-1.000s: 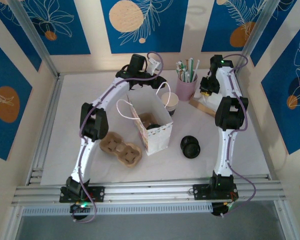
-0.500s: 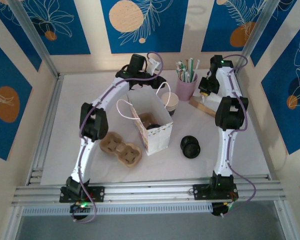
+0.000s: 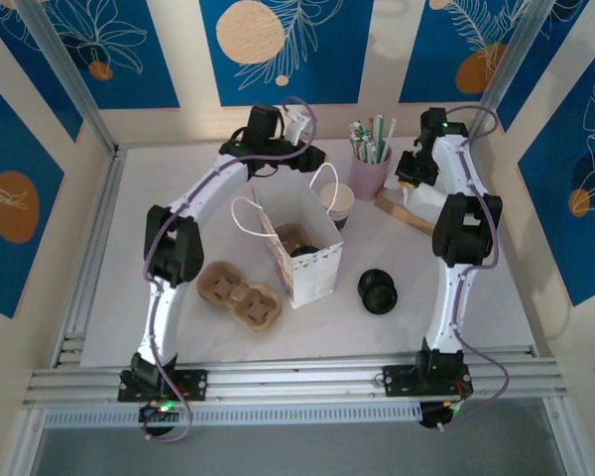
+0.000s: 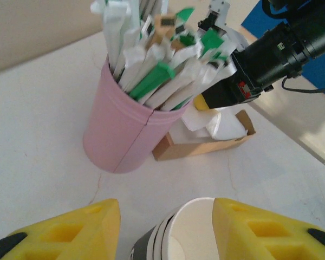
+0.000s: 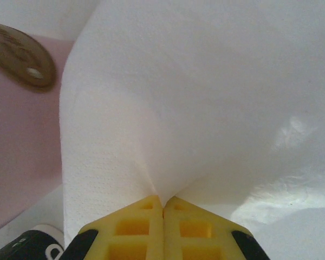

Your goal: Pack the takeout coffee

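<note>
A white paper bag (image 3: 315, 266) with loop handles stands mid-table. Inside it I see a round black lid (image 3: 303, 252), apparently the takeout coffee, next to a brown insert. My left gripper (image 3: 315, 161) (image 4: 165, 227) is open at the back. Its yellow fingers (image 4: 70, 230) hover above a stack of lidless white cups (image 4: 192, 233) (image 3: 337, 202) without clamping it. My right gripper (image 3: 407, 186) (image 5: 163, 201) is shut on a white napkin (image 5: 206, 97) above the napkin box (image 3: 402, 210).
A pink cup of wrapped straws (image 3: 369, 174) (image 4: 124, 135) stands between the two grippers. The cardboard napkin box (image 4: 206, 143) lies to its right. A brown cup carrier (image 3: 240, 295) lies left of the bag, and loose black lids (image 3: 378, 291) lie to its right.
The right gripper has closed on the napkin and lifted slightly. The left arm's elbow has swung left and its gripper has pulled back a little over the cup stack.
</note>
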`<control>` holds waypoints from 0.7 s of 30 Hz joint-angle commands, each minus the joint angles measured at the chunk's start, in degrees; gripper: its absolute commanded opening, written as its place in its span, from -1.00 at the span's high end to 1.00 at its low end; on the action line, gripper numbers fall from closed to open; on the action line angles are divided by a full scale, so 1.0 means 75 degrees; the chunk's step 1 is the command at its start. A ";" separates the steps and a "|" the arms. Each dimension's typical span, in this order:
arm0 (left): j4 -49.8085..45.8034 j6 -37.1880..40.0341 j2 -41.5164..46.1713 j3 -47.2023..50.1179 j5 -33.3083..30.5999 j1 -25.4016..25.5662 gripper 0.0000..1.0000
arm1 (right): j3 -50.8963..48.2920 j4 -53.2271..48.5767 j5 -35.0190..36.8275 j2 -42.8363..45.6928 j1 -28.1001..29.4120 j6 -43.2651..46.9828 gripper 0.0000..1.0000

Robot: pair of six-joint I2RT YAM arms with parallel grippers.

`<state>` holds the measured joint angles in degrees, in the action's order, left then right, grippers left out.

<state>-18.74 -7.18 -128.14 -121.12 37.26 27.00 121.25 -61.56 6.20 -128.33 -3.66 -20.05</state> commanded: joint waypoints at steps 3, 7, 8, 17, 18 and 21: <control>0.0581 -0.0259 0.0460 0.0263 -0.0004 -0.0096 -0.02 | -0.0495 0.0606 0.0041 0.0561 0.0043 0.0016 1.00; 0.0776 -0.0483 0.0589 0.0338 -0.0160 -0.0161 -0.08 | -0.1004 0.1048 -0.0053 0.0887 0.0055 0.0104 1.00; 0.0797 -0.0521 0.0622 0.0346 -0.0187 -0.0178 -0.10 | -0.1104 0.1151 -0.0059 0.0967 0.0057 0.0111 1.00; 0.1104 -0.0841 0.1218 0.0682 -0.0597 -0.0226 -0.30 | -0.2444 0.2559 0.0026 0.2050 0.0089 0.0293 1.00; 0.1106 -0.0853 0.1268 0.0692 -0.0660 -0.0229 -0.31 | -0.2589 0.2734 0.0058 0.2163 0.0104 0.0324 1.00; 0.1025 -0.0894 0.1414 0.0694 -0.0806 -0.0237 -0.34 | -0.2921 0.3106 0.0126 0.2518 0.0125 0.0408 1.00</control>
<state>-12.67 -13.15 -121.03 -116.18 32.73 25.71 100.95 -43.11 6.28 -112.86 -3.29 -18.46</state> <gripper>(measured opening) 0.665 0.056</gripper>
